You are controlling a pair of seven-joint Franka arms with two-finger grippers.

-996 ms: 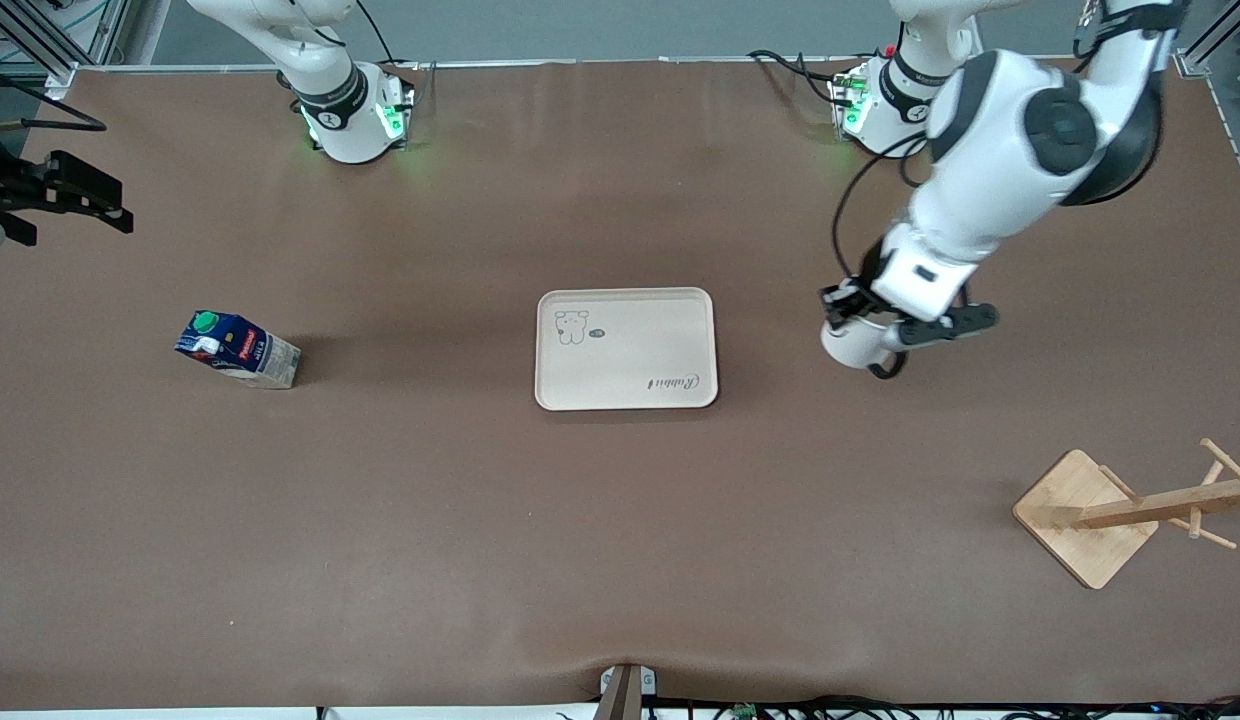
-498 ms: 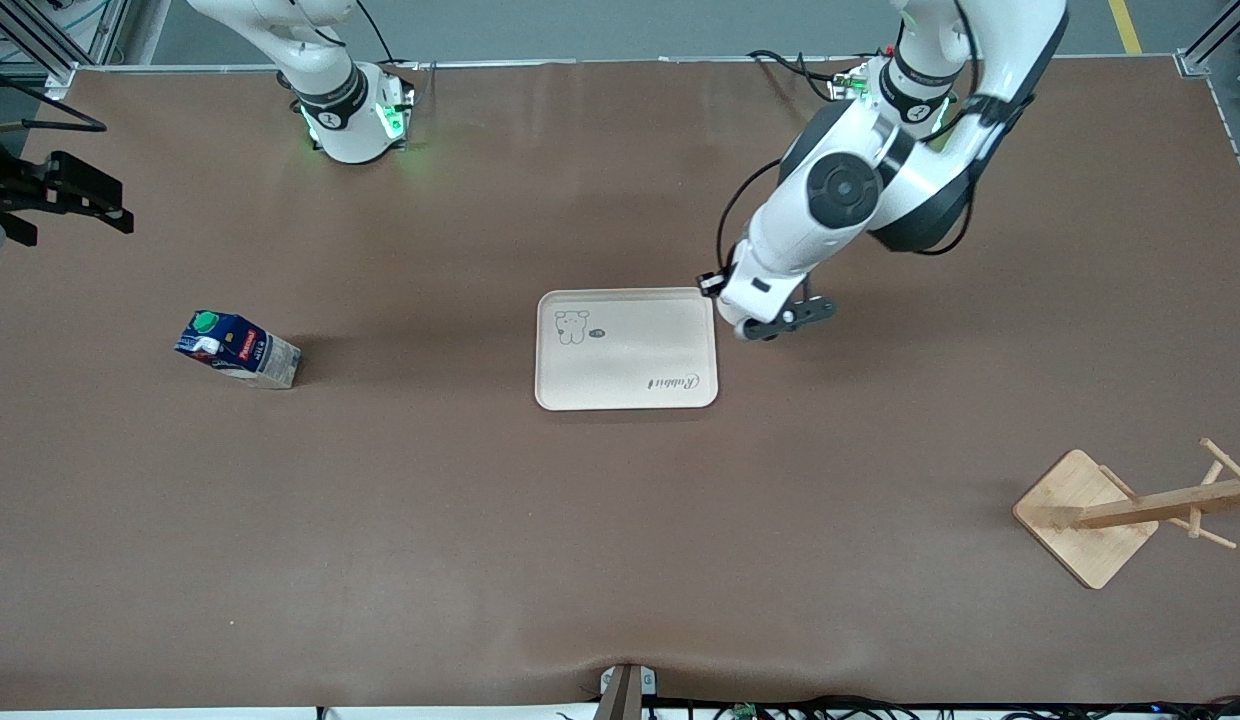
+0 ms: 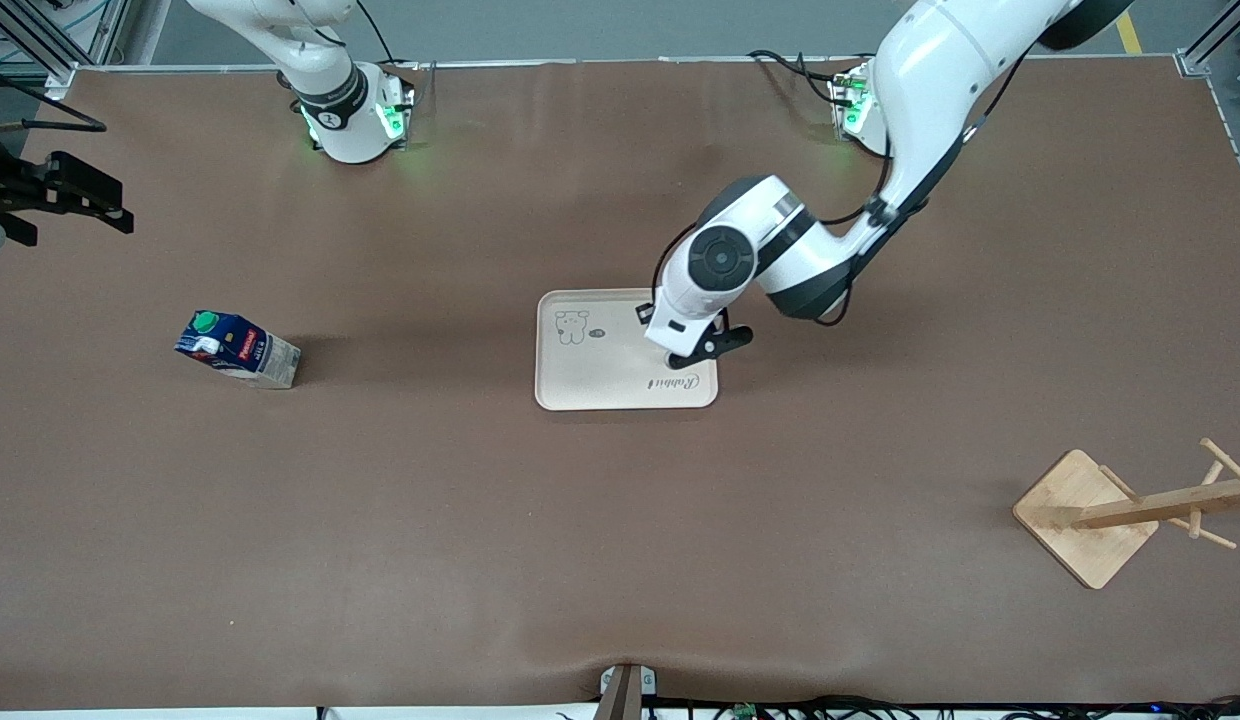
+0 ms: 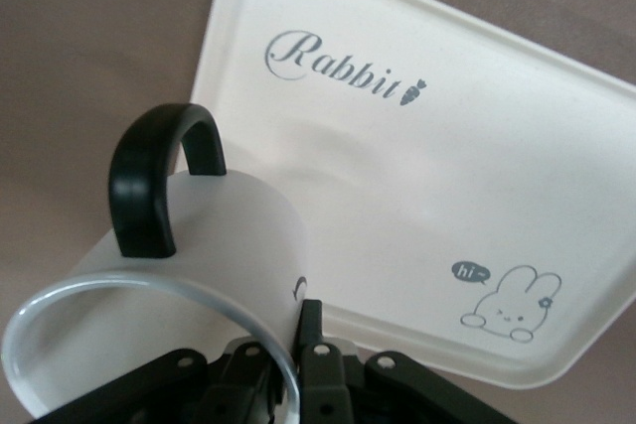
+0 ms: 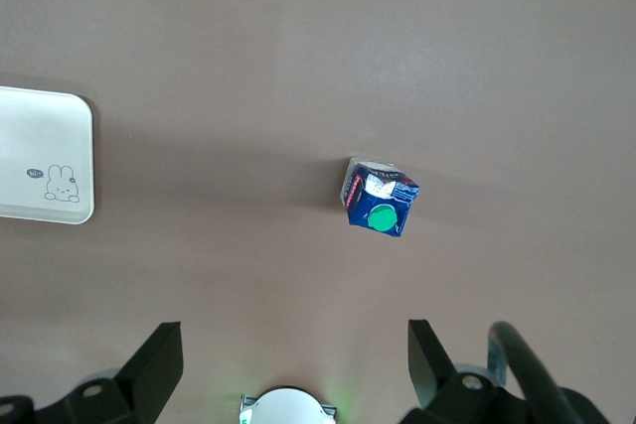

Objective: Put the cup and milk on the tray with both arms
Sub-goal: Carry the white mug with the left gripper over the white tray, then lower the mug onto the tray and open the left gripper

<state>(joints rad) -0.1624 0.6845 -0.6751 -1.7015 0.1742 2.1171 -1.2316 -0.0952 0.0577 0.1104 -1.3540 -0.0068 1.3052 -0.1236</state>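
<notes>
The left end effector [image 3: 692,352], clamped on the cup [image 4: 189,275], hung over the tray [image 3: 600,385]; lowering seemed next. The right end effector [image 5: 294,364] waited wide above the milk [image 3: 237,349].

White black-handled cup [image 4: 189,245] above cream "Rabbit" tray [image 3: 600,385]; blue green-capped milk [image 3: 236,349] upright toward right arm's end

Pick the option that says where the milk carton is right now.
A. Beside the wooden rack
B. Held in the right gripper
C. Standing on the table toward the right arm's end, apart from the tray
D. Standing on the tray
C: the milk carton stands alone on the brown table, well apart from the tray, with the right gripper's jaws open and empty above it.
</notes>
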